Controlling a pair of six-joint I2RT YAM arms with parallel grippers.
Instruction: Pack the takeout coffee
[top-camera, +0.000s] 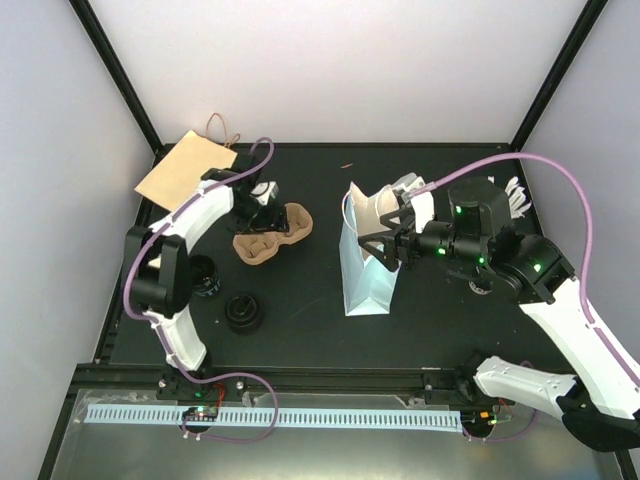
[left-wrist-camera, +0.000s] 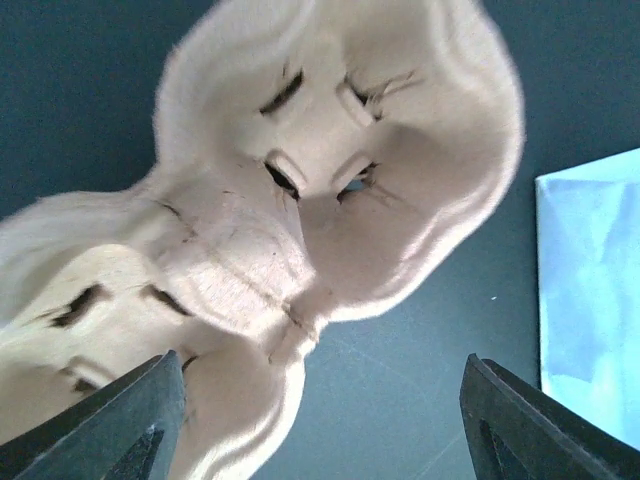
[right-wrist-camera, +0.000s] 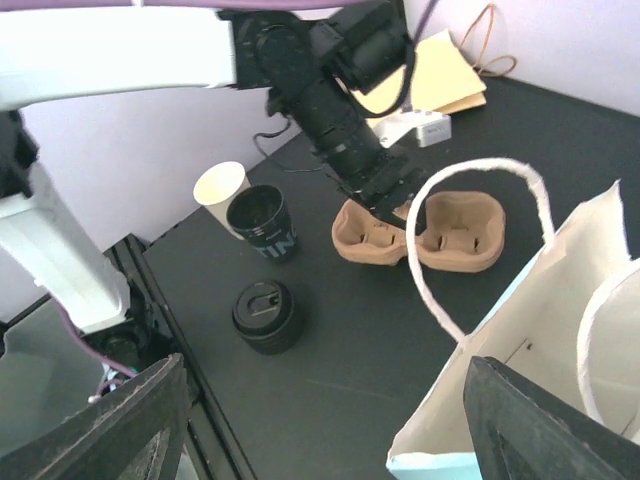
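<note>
- Left gripper (left-wrist-camera: 320, 364): jaws wide apart over the tan cup carrier (top-camera: 272, 236), gripping nothing.
- Right gripper (right-wrist-camera: 325, 368): spread wide, empty, above the pale-blue bag (top-camera: 366, 270) at the carrier's three o'clock.
- Takeout coffee: white paper cup behind the black tumbler, left of the carrier.

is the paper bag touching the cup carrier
Apart. The top view shows a strip of bare black table between the paper bag and the cup carrier.
</note>
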